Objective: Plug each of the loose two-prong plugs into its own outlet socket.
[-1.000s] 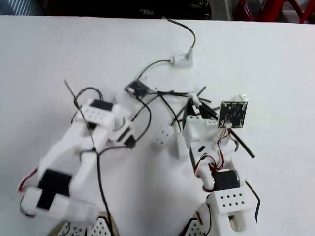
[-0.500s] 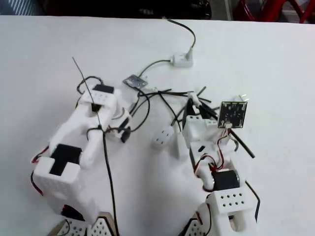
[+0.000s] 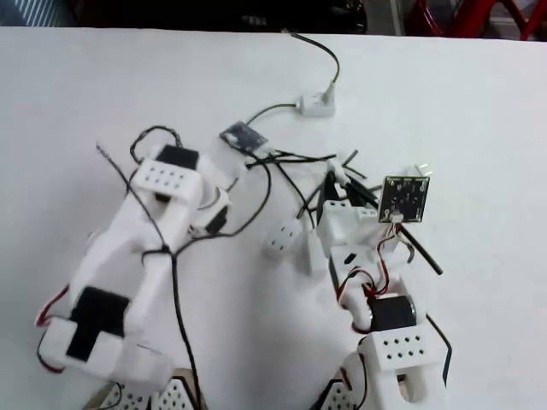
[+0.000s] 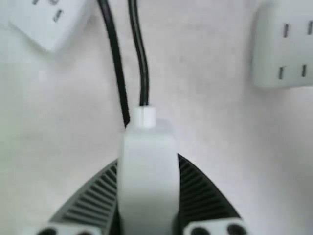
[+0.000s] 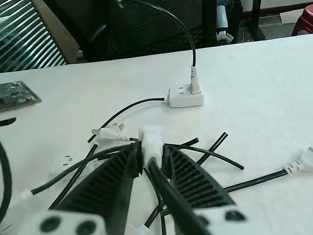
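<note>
On the desk (image 3: pixel 479 102), the left tool (image 4: pixel 147 164) is clamped on a white plug (image 4: pixel 146 142), with a near outlet (image 4: pixel 46 19) and a side outlet (image 4: pixel 283 49) close by. The right tool (image 5: pixel 150 152) pinches a second plug (image 5: pixel 149 136). The far outlet (image 5: pixel 185 97) holds a corded plug (image 5: pixel 195 84).

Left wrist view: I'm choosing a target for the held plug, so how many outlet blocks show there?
2. One outlet block lies just beside the black cables; the other sits apart, across bare table. More may be hidden.
</note>
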Motion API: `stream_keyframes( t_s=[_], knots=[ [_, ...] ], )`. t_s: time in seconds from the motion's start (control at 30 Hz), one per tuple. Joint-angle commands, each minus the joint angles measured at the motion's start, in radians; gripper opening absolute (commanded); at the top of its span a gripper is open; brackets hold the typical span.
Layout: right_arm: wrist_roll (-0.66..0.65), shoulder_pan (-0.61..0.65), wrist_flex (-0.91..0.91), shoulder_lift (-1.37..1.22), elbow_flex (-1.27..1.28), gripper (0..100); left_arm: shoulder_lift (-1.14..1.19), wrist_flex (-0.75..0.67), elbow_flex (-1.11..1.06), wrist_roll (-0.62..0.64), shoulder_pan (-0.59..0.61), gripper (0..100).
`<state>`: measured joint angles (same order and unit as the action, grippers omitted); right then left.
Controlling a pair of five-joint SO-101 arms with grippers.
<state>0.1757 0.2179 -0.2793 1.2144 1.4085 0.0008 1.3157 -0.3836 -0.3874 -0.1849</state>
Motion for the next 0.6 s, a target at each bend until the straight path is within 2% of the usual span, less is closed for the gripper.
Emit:
stream_keyframes(
  t_s=[0.0, 0.2, 0.33, 0.43, 0.57],
  knots=[
    [0.003, -0.005, 0.019, 0.008, -0.008, 1.7, -0.194, -0.006, -0.109, 0.005, -0.096, 2],
    [0.003, -0.007, 0.019, 0.008, -0.008, 1.7, -0.234, -0.16, -0.29, 0.074, -0.143, 3],
    [0.003, -0.005, 0.019, 0.008, -0.008, 1.7, -0.234, -0.233, -0.388, 0.081, -0.142, 18],
    [0.003, -0.005, 0.018, 0.008, -0.008, 1.7, -0.236, -0.233, -0.402, 0.081, -0.13, 29],
    [0.003, -0.005, 0.018, 0.008, -0.008, 1.7, -0.242, -0.241, -0.393, 0.072, -0.085, 29]
  ],
)
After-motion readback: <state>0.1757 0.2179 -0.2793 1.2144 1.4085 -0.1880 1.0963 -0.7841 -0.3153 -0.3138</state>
